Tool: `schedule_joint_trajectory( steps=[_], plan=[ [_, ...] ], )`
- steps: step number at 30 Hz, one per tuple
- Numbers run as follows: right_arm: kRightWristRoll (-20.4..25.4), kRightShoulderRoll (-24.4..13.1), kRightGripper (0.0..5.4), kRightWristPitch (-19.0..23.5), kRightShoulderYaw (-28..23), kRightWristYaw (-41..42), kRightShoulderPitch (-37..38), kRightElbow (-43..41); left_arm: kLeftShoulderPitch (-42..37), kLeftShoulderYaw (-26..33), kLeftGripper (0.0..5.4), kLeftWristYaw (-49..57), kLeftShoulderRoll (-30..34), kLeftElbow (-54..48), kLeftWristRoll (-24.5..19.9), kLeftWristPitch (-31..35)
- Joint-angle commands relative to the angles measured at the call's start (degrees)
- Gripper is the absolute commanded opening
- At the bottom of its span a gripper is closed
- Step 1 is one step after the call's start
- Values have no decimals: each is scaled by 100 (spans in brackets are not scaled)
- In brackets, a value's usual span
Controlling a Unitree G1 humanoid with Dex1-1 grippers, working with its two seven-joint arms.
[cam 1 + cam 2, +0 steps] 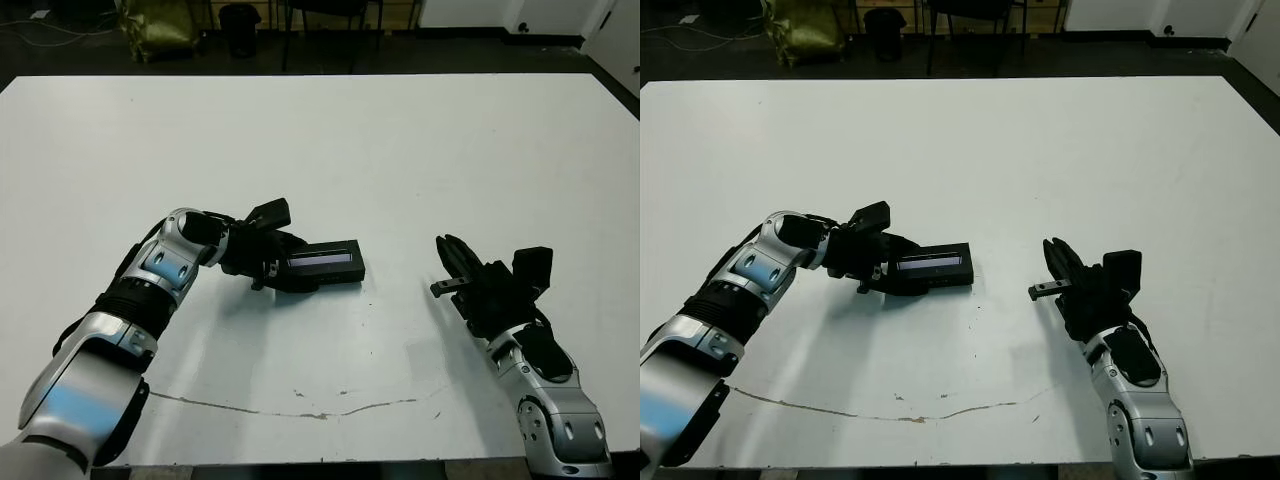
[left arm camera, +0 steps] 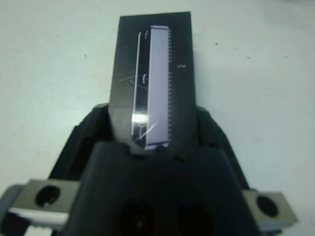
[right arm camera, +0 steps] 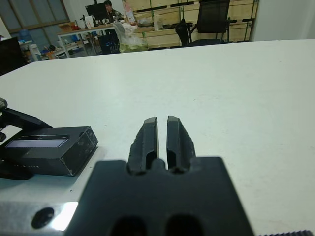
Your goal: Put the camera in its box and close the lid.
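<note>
Table white, scuffed; chairs beyond.

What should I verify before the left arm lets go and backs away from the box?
1. Lid on the box, striped face up: ok.
2. Lid seated flush all round: cannot tell; the left gripper hides one end.
3. Camera inside: cannot tell; it is not in view.
4. Left gripper shut on the lid end: ok, as the left wrist view shows.
5. Right gripper shut, empty and apart from the box: ok.
6. Table bare behind the left arm: ok.
</note>
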Motion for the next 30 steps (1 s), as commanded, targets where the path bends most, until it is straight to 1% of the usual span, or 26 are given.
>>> schedule_joint_trajectory(
  steps=[1, 4, 8, 11, 14, 20, 23, 30],
  plan=[
    [-18, -40, 0, 228, -12, -58, 97, -33, 360, -135, 269, 18, 76, 368, 244, 183],
    [-14, -38, 0, 231, -13, -48, 105, -51, 372, -122, 269, 60, 40, 450, 251, 110],
    [-37, -38, 0, 141, -13, -10, 100, 15, 467, -109, 269, 323, 35, 388, 316, -160],
    [-45, -22, 0, 162, -4, -39, 101, -4, 441, -136, 329, 330, 28, 377, 329, -232],
    [-39, -34, 0, 131, -2, -1, 104, 17, 469, -149, 401, 391, 28, 305, 333, -392],
    [1, -27, 0, 185, -25, 10, 102, 12, 553, -72, 539, 229, 27, -37, 128, -471],
    [-5, -29, 0, 111, -27, 44, 98, 65, 545, -48, 539, 8, 25, -189, 4, -371],
    [-61, -20, 0, 122, -4, 3, 103, 32, 422, -245, 539, -533, 188, -650, 21, -89]
  ],
)
